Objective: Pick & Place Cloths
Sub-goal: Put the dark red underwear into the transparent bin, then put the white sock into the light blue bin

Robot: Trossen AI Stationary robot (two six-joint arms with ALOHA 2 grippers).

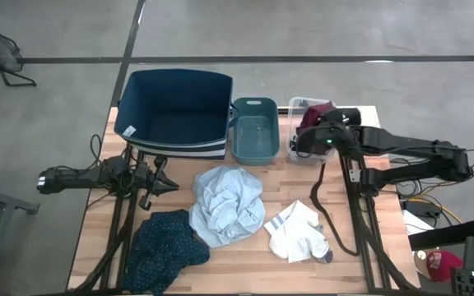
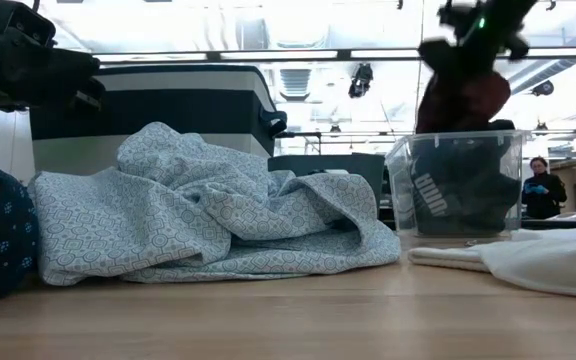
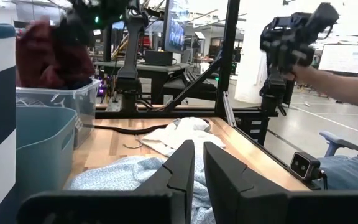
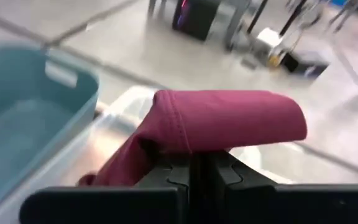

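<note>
Lying nearest, white cloth (image 1: pixel 299 233), teal patterned cloth (image 1: pixel 164 249) and blue-grey cloth (image 1: pixel 227 203) sit before the clear bin (image 1: pixel 295 140), above which my right gripper (image 1: pixel 313 125) clenches the maroon cloth (image 4: pixel 222 121); left gripper (image 1: pixel 168 184) idle, fingers nearly closed, empty.

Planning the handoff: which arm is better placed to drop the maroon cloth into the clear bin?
Right. Its pincer is shut on the maroon cloth, directly above the clear bin. The left pincer waits by the big blue bin, holding nothing.

Maroon cloth (image 4: pixel 229 121) over clear bin (image 1: pixel 296 131); pale blue-grey (image 1: pixel 227 204), teal (image 1: pixel 164 247), white (image 1: pixel 296 233) cloths on table
</note>
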